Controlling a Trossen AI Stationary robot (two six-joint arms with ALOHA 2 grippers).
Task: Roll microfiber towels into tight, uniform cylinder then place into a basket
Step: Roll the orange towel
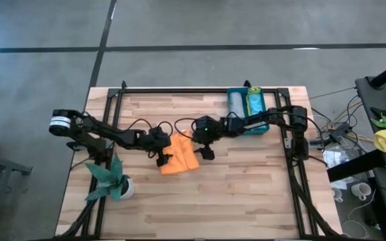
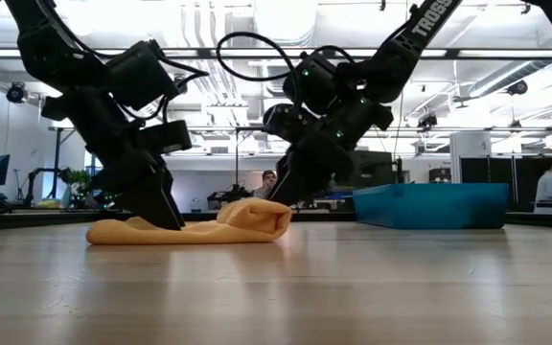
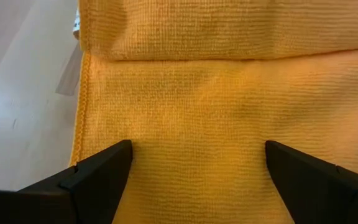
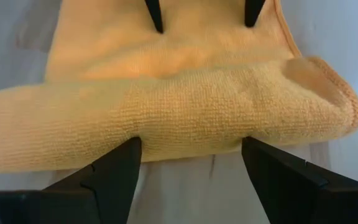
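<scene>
High view: a soft orange microfiber towel [image 1: 179,157] lies near the middle of the wooden desk [image 1: 246,194], partly rolled from its right edge. The right gripper [image 4: 191,152] stands at that rolled edge, its fingers spread, tips touching the roll. The left gripper [image 3: 197,168] presses spread fingers down on the flat part at the towel's left edge. A shallow teal-blue plastic basket [image 1: 248,128] sits at the far edge, holding rolled grey and green towels.

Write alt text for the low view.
An orange microfiber towel lies on the wooden table, rolled up at one end. The right pincer stands at the roll and the left pincer presses the flat end, both open. A teal basket sits behind.
</scene>
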